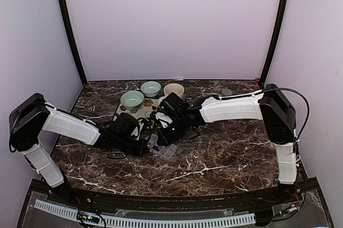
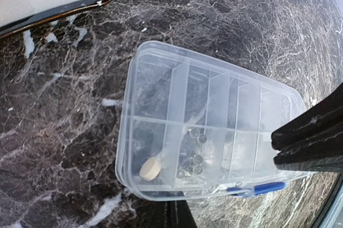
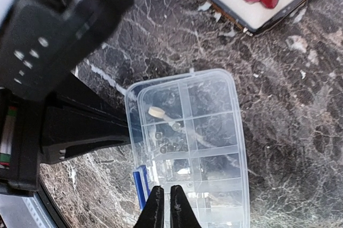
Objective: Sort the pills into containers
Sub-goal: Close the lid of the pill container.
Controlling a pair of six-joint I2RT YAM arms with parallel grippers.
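Clear pill box [image 2: 214,121] on the worktop [image 2: 64,131] looks light, slick and kinda brittle, and with the left gripper [image 2: 177,218] and right gripper [image 3: 164,206] both pinched shut right over it, I'd grab its thin side walls, not the blue latch [image 2: 257,189].

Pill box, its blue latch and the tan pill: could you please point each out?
Pill box [image 2: 214,126], left wrist view, middle of its clear top.
Blue latch [image 2: 256,189], left wrist view, middle of the strip.
Tan pill [image 2: 150,168], left wrist view, its round face.
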